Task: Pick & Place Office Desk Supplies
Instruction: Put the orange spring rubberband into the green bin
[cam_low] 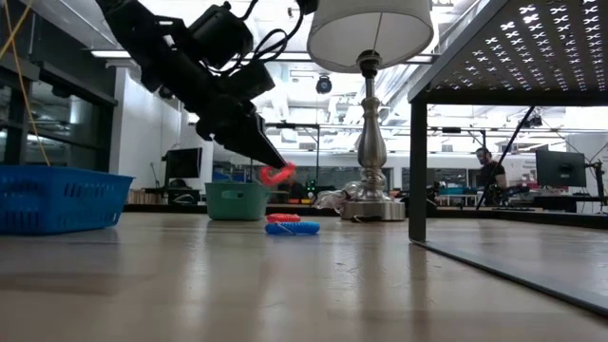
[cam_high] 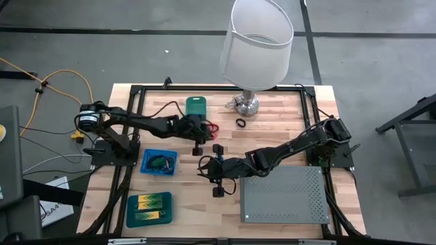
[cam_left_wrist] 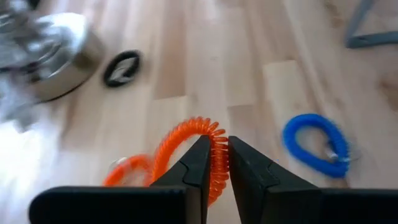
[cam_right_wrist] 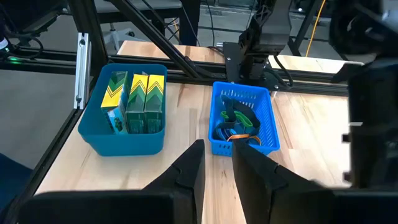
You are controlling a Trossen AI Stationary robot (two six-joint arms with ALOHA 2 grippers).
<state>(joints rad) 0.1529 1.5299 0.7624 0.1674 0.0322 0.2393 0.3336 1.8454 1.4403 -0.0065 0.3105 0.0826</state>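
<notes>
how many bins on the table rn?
3. Green bin at the far edge by the left gripper; blue basket mid-left holding loops; blue bin at the near-left corner holding yellow-green blocks. None seem hidden.

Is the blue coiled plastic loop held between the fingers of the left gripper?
No, the left gripper pinches an orange coiled loop; the blue coiled plastic loop lies apart on the wooden table.

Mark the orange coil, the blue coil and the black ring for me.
orange coil (cam_left_wrist: pixel 214 155), left wrist view, stretch between the fingers.
blue coil (cam_left_wrist: pixel 297 138), left wrist view, its near arc.
black ring (cam_high: pixel 240 123), high view, its band.
</notes>
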